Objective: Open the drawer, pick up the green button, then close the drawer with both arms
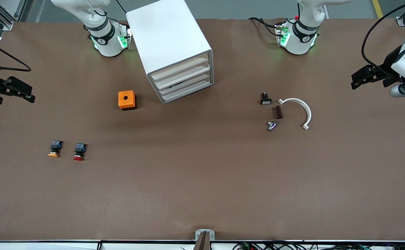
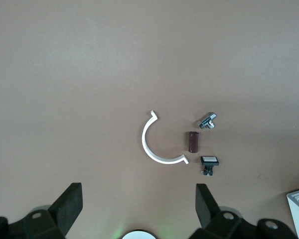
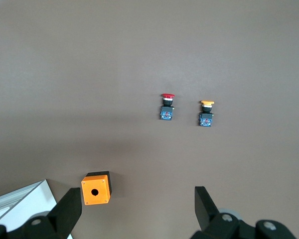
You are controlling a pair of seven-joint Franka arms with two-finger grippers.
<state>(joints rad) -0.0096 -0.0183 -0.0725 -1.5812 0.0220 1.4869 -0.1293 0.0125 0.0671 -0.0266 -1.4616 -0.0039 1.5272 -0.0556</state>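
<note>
The white cabinet (image 1: 169,45) stands near the robots' bases, with four cream drawer fronts (image 1: 183,81) facing the front camera, all pushed in. The green-capped button is hidden from view. My right gripper (image 1: 32,95) hangs open and empty over the right arm's end of the table; in the right wrist view (image 3: 138,199) its jaws stand wide apart above bare table. My left gripper (image 1: 353,80) hangs open and empty over the left arm's end; in the left wrist view (image 2: 138,196) its jaws are also wide apart.
An orange box (image 1: 126,100) sits beside the cabinet. A red-capped button (image 1: 79,151) and a yellow-capped button (image 1: 54,148) lie toward the right arm's end. A white curved clip (image 1: 301,107), brown block (image 1: 278,112), metal piece (image 1: 272,125) and small switch (image 1: 265,99) lie toward the left arm's end.
</note>
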